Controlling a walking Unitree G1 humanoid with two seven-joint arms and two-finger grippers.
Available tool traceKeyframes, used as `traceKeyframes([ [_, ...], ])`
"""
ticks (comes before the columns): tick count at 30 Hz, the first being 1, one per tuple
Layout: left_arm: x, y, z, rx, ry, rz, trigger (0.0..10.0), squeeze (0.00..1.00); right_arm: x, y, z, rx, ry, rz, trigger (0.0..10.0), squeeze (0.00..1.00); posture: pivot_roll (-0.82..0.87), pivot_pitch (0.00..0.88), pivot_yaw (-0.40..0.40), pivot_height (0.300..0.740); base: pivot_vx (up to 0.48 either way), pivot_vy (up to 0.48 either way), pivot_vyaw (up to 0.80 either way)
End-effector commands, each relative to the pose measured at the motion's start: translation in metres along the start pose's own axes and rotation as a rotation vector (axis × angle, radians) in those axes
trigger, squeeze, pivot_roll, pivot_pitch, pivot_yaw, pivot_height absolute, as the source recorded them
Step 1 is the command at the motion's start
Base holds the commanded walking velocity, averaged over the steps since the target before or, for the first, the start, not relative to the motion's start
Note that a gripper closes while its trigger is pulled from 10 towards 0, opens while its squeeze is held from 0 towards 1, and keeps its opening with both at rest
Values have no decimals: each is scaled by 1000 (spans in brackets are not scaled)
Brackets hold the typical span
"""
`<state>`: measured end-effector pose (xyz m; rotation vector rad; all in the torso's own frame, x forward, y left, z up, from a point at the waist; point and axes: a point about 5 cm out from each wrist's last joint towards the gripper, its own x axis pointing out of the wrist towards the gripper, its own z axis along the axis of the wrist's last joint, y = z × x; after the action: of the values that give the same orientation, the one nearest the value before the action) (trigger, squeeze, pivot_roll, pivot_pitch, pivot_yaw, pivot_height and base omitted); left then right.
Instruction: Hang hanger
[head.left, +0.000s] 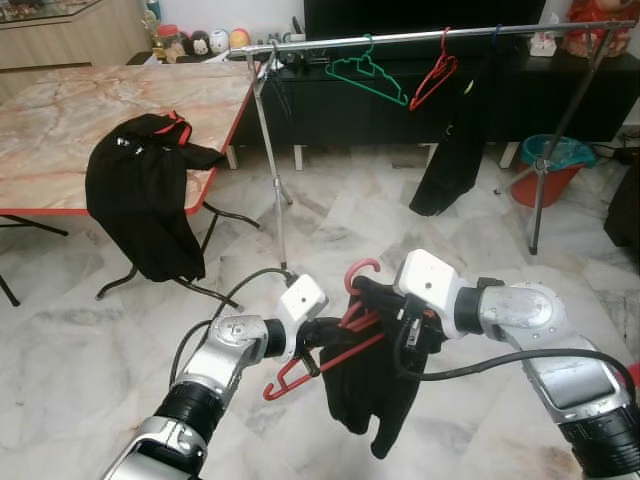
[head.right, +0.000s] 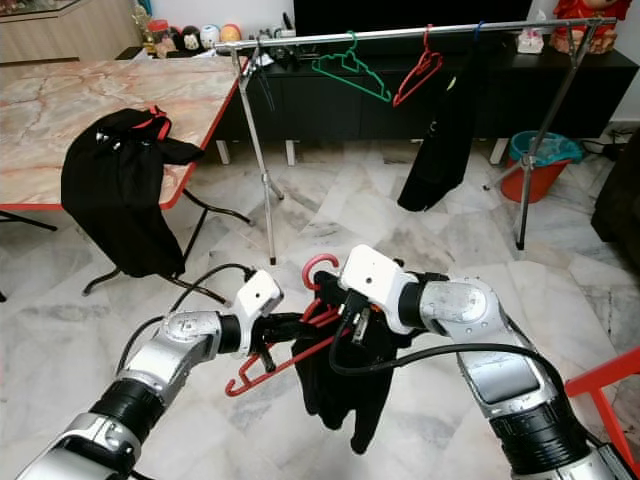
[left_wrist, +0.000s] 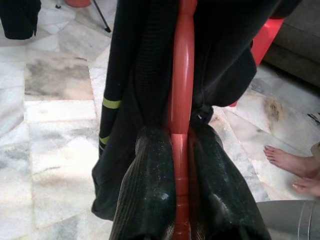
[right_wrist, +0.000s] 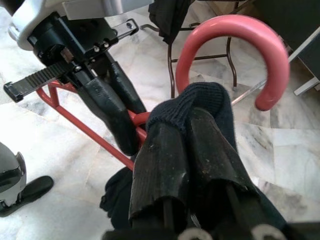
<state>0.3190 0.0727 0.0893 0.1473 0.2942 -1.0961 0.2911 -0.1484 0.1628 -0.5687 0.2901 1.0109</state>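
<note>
A red hanger (head.left: 352, 349) with a black garment (head.left: 372, 395) draped on it hangs between my two grippers, well above the floor. My left gripper (head.left: 325, 335) is shut on the hanger's bar; in the left wrist view the bar (left_wrist: 181, 100) runs between the two fingers (left_wrist: 150, 185). My right gripper (head.left: 398, 325) is shut on the garment's collar (right_wrist: 200, 100), just under the hanger's hook (right_wrist: 235, 35). The clothes rail (head.left: 400, 38) stands further ahead, across the room.
On the rail hang a green hanger (head.left: 365, 72), a red hanger (head.left: 432, 75) and a black garment (head.left: 460, 140). A marble table (head.left: 100, 110) on the left carries another black garment (head.left: 145, 190). A red bucket (head.left: 550, 165) sits by the rail's right leg. A person's bare foot (left_wrist: 290, 160) is nearby.
</note>
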Motion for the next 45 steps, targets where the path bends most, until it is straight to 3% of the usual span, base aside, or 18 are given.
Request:
traceKeyframes([
  [1,-1,10,19,34,-72,53,10000,0,5,13,4,-13,-13,69,10000,0,-252,23,47,740,0,0,0],
  [2,-1,10,19,33,-75,57,10000,0,4,14,0,-5,10,73,10000,0,-252,23,47,740,0,0,0],
  [3,-1,10,19,34,-76,58,10000,0,3,14,-2,-3,22,72,10000,90,-252,23,47,740,0,0,0],
  [4,0,10,19,34,-76,58,10000,0,3,14,-3,-3,30,72,10000,518,-252,23,47,740,0,0,0],
  [5,0,10,19,34,-76,58,10000,0,3,14,-3,-3,30,72,10000,518,-252,23,47,740,0,0,0],
  [6,0,10,19,33,-78,60,10000,0,3,14,-5,-4,42,67,10000,804,-252,23,47,740,0,0,0],
  [7,0,10,19,33,-78,60,10000,0,3,14,-5,-4,42,67,10000,804,-252,23,47,740,0,0,0],
  [8,0,11,19,32,-81,65,10000,0,3,14,-7,-3,52,62,10000,984,-255,24,47,740,0,0,0],
  [31,0,14,17,16,-96,89,10000,0,-1,8,-18,-61,176,-1,10000,1000,-258,25,45,740,0,0,0],
  [45,0,15,15,-2,-102,100,10000,0,-5,15,-26,-101,266,46,10000,1000,-261,26,43,740,0,0,0],
])
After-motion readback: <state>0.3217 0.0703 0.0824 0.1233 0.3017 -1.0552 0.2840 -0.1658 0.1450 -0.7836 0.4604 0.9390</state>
